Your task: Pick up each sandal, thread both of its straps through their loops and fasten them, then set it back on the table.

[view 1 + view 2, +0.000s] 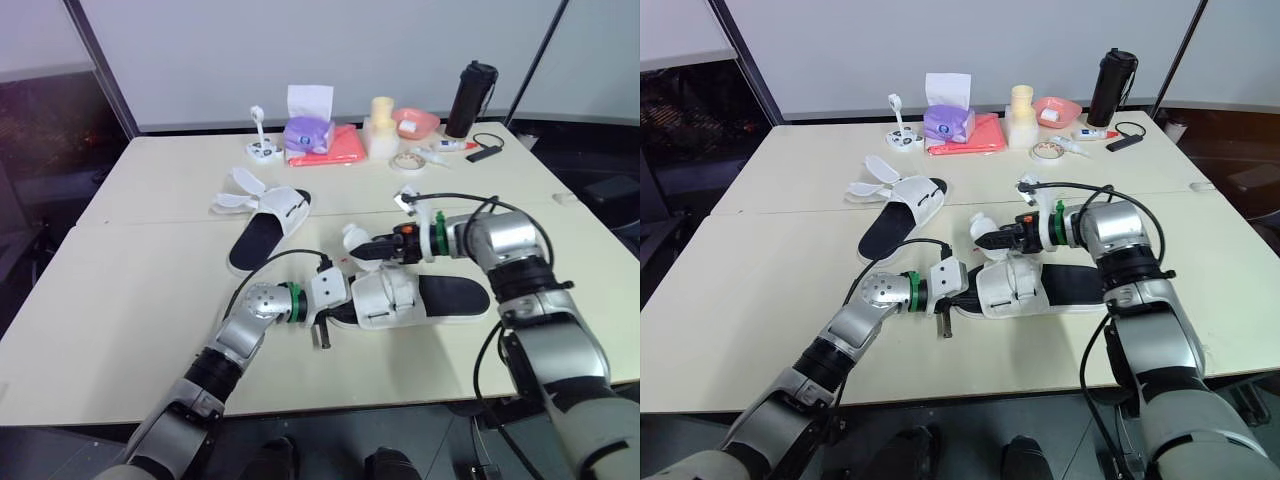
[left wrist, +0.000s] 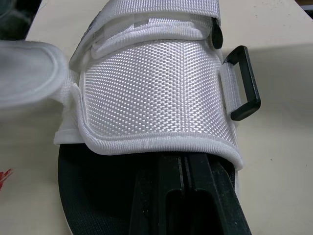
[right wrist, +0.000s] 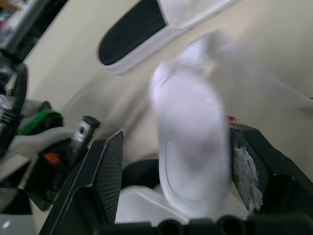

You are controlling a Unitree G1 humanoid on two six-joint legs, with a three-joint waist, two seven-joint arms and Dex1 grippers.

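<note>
Lying toe-first against left hand (image 2: 182,164), sandal (image 1: 385,298), strap (image 3: 188,112) between right hand's (image 3: 176,142) spread fingers (image 3: 110,166)

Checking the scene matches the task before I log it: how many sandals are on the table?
2. The near sandal lies in front of the robot by the table's front edge; the far sandal lies behind it toward the left, straps open. None looks hidden.

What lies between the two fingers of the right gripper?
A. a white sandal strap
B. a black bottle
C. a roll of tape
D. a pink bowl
A: the right wrist view shows the white strap of the near sandal between the fingers of the right gripper.
</note>
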